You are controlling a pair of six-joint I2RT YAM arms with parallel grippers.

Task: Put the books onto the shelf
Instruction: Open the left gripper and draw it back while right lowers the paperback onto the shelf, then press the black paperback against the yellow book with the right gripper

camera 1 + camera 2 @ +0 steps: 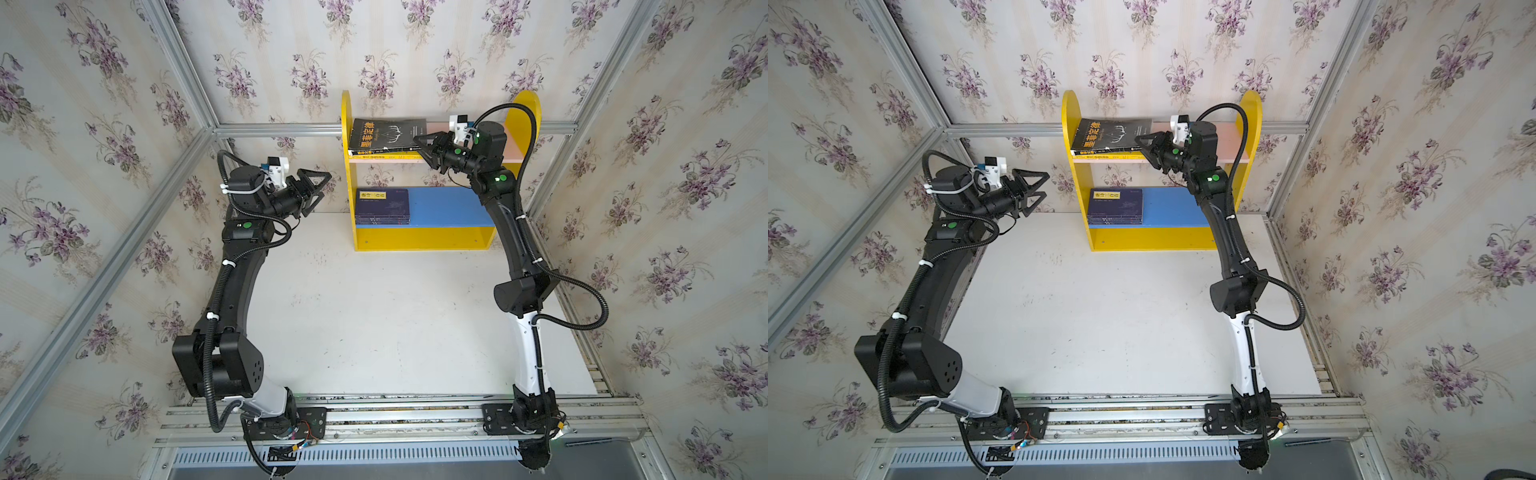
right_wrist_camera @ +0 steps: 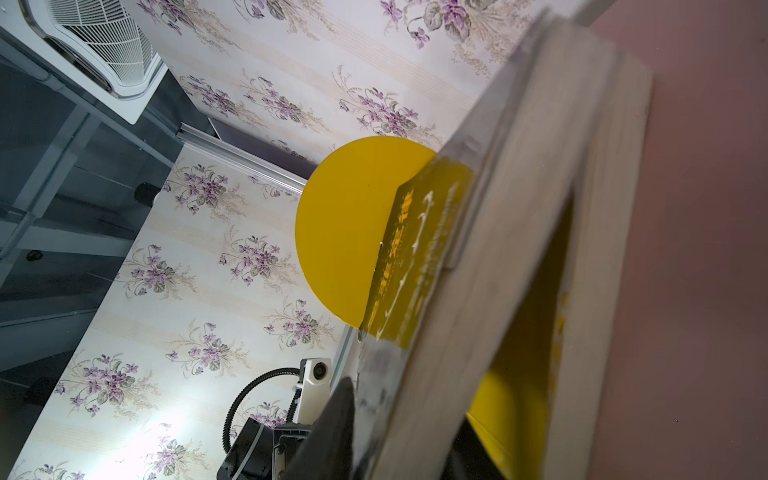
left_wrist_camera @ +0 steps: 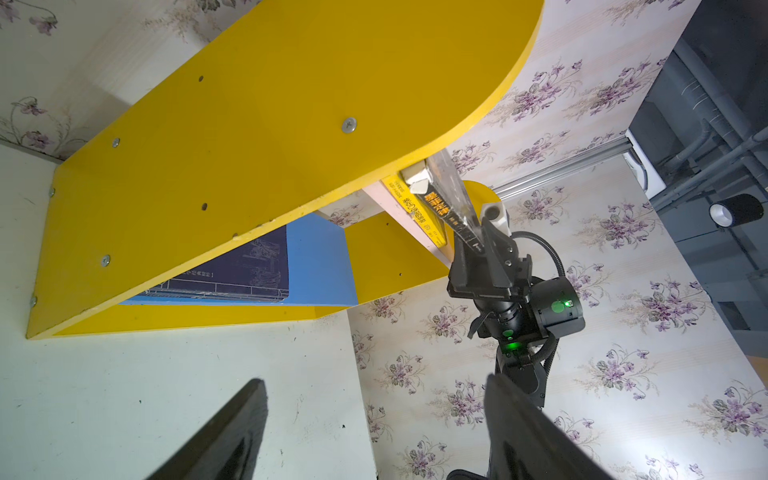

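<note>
A black book with yellow lettering lies tilted on a yellow book on the shelf's pink upper board. My right gripper straddles the black book's right end, its jaws a little apart on either side of the page block. That end stays raised off the yellow book. A stack of navy books lies on the blue lower board. My left gripper hangs open and empty, left of the shelf.
The shelf stands against the flowered back wall on the white tabletop. Aluminium frame posts run up both back corners. The right arm's forearm passes in front of the shelf's right side panel.
</note>
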